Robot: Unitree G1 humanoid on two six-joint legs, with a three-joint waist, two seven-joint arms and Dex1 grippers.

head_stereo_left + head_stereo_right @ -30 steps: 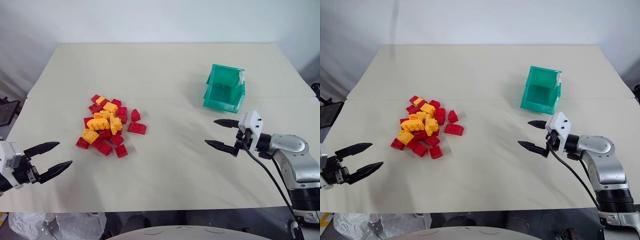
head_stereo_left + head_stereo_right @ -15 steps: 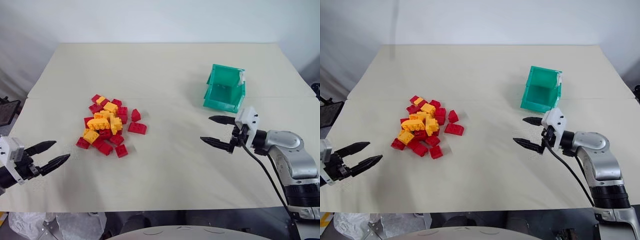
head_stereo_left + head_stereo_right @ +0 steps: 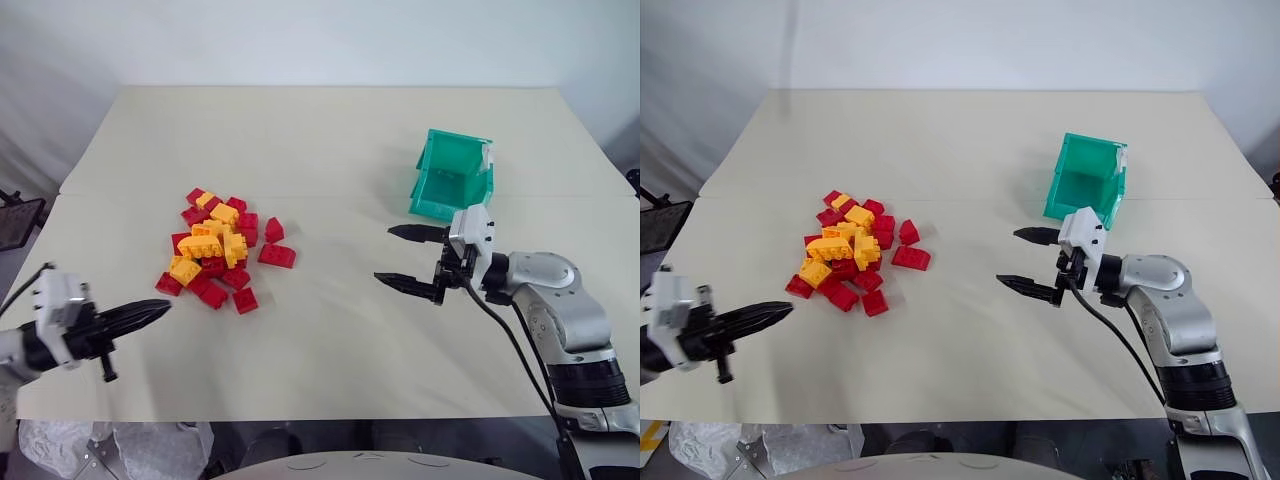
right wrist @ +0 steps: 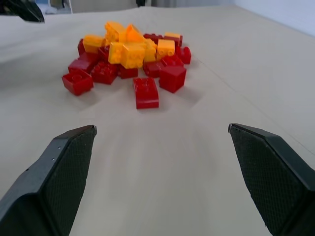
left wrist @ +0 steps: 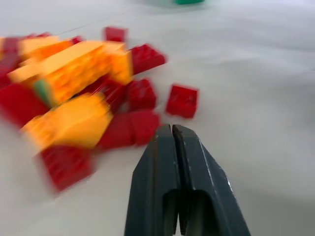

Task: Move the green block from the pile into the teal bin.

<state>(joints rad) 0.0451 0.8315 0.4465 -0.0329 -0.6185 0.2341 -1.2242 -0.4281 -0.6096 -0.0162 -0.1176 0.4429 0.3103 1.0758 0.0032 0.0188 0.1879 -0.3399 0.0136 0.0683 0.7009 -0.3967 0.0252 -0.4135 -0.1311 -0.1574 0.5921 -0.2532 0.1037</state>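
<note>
Fingers pressed together on the left gripper (image 3: 160, 309) aim at the pile (image 3: 220, 248); right gripper (image 3: 400, 257) spread wide.

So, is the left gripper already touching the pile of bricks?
Apart. In the left eye view the shut left gripper points at the pile, with bare table between its tip and the nearest red brick.

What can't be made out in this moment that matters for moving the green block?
- The green block: a small green sliver in the left wrist view, blurred, mostly covered by yellow-orange bricks of the pile.
- The teal bin: part of its floor is hidden behind its own front lip in the head views.
- The bin's white tag: too small to read.
</note>
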